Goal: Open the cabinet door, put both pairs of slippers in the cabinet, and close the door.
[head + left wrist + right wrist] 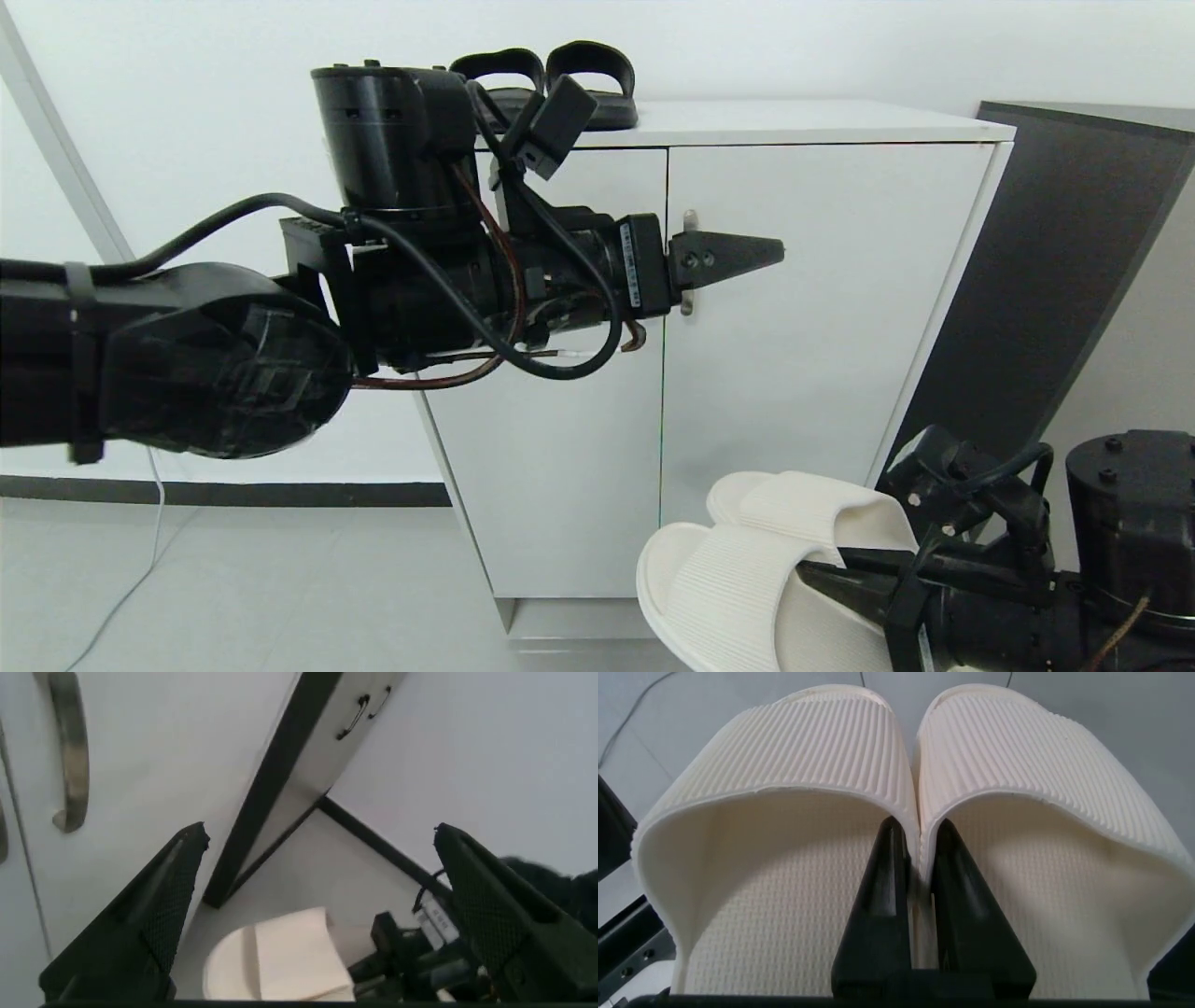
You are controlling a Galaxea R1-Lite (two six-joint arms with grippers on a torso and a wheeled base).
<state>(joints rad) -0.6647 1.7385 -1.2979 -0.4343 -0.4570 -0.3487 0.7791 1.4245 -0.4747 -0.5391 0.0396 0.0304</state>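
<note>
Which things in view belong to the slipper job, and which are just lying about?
Job: cabinet, doors shut; door handle; black slippers on the cabinet top; white slippers, clamped in the right gripper; left gripper, open, near the handle.
Lying about: dark panel beside the cabinet; cable on the floor.

Dark grey panel far right; black baseboard along white wall; thin cable trailing onto grey floor.
</note>
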